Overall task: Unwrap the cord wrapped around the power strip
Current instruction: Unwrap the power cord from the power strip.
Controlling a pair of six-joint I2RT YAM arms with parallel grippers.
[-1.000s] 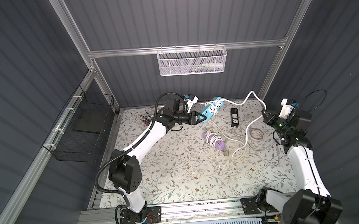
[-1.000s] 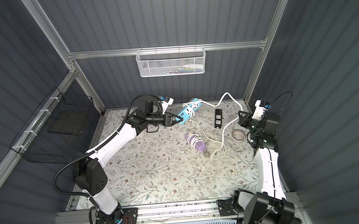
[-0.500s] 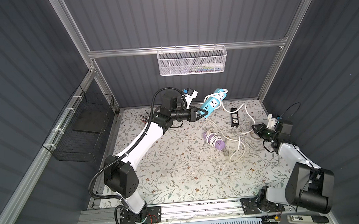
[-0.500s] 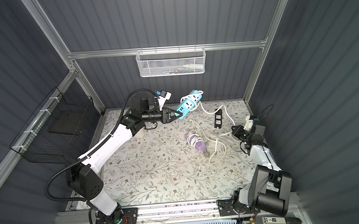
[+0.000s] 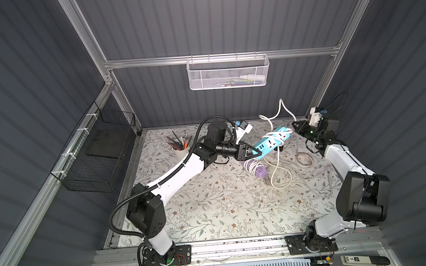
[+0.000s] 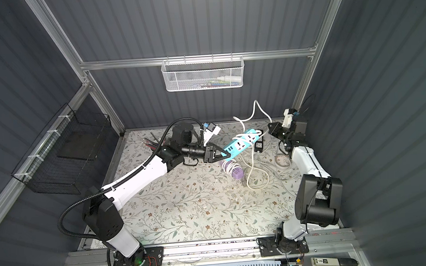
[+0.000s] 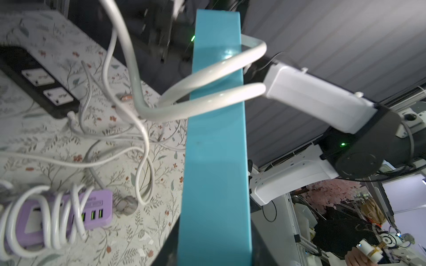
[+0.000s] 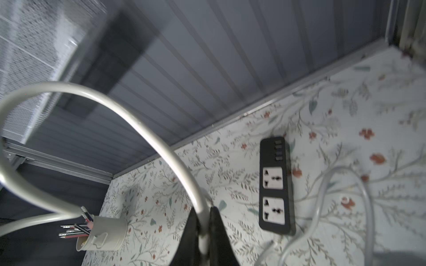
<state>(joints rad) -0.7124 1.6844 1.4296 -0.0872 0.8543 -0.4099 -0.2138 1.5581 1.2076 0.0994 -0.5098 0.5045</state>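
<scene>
Turns of white cord point(image 5: 272, 135) cross the middle of the blue power strip point(image 5: 274, 141), which we find lifted clear of the floral table cover point(image 5: 211, 202), over the far half of the table and a little right of centre. It runs from its near-left end toward the far right. We see the left gripper point(image 5: 256, 153) clenched on that near-left end. In the left wrist view the strip point(image 7: 216, 149) reaches away from the camera, with two loose turns of the cord point(image 7: 214, 69) around its far part. From those turns, in both top views, the cord climbs in a tall loop point(image 6: 255, 102) toward the far wall and drops to the right gripper point(image 5: 295, 125), raised just beyond the strip's far-right end. The right wrist view shows us that gripper point(image 8: 203, 214) pinched tight on the cord point(image 8: 147, 135). Another length hangs from the strip and curls on the table nearer to us. Directly under the lifted strip lies a purple power strip point(image 5: 256, 167) with its own cord wound around it. A black power strip point(image 6: 259, 144) lies flat at the far right, partly behind the blue one in a top view. At the far left stands a pencil cup point(image 5: 180, 150). We also see a white mesh basket point(image 5: 228, 73) on the far rail and a black wire basket point(image 5: 99, 155) on the left wall.
</scene>
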